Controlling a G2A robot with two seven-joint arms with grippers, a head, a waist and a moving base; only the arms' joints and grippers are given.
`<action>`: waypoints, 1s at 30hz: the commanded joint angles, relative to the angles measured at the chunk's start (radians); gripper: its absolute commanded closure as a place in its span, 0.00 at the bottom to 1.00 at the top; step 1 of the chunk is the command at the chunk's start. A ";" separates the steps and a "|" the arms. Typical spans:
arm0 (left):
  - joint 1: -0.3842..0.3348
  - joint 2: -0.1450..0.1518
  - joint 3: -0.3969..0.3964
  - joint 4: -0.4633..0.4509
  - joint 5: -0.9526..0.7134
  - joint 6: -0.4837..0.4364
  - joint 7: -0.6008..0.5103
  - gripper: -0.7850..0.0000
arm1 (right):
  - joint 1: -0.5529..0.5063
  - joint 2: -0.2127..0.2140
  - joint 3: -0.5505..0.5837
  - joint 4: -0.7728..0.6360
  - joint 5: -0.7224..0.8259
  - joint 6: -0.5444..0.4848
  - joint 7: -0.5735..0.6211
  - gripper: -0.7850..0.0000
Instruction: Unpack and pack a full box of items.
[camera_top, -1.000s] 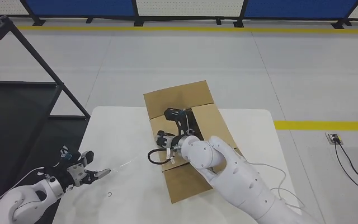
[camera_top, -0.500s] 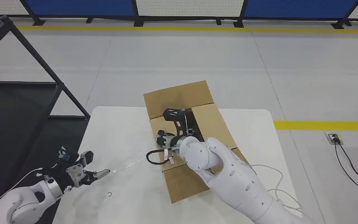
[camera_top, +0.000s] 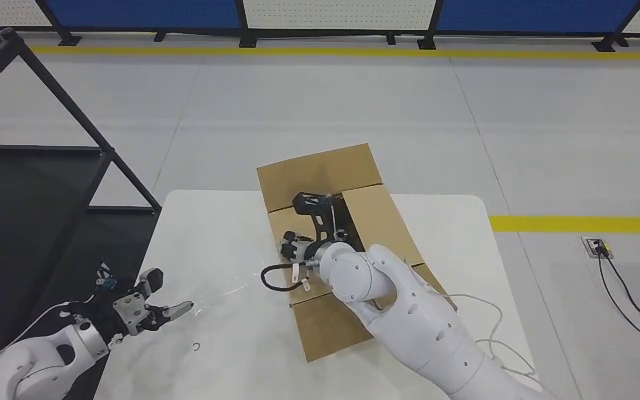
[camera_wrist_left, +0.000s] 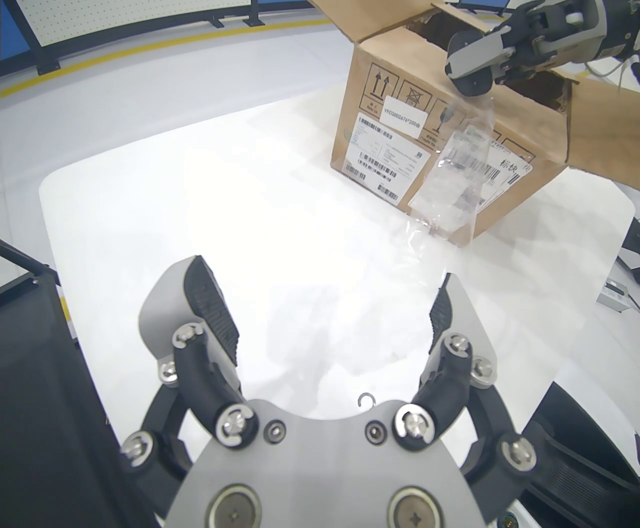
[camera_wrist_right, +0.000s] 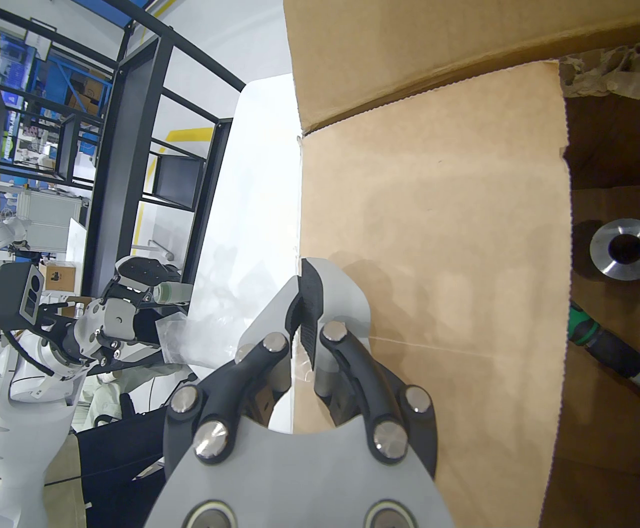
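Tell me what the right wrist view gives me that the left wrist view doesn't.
The right wrist view adds the inside of the box: a metal cylinder, a green-handled tool and crumpled paper. The left wrist view adds the box's labelled outer side, a small metal ring lying on the table, and that the left gripper is open. Both share the box, the table, and the right gripper shut on a clear bag at the box's edge.
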 joint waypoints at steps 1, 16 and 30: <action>0.002 -0.001 -0.003 -0.001 0.000 -0.002 0.005 0.00 | -0.001 -0.002 0.004 0.003 -0.002 0.000 0.005 1.00; 0.023 -0.007 -0.029 -0.002 -0.002 0.000 0.020 0.00 | -0.008 -0.019 0.031 0.011 -0.023 -0.018 0.010 1.00; 0.014 -0.012 -0.022 -0.007 -0.002 -0.007 -0.007 0.00 | -0.076 -0.011 0.102 -0.069 -0.047 -0.072 -0.010 1.00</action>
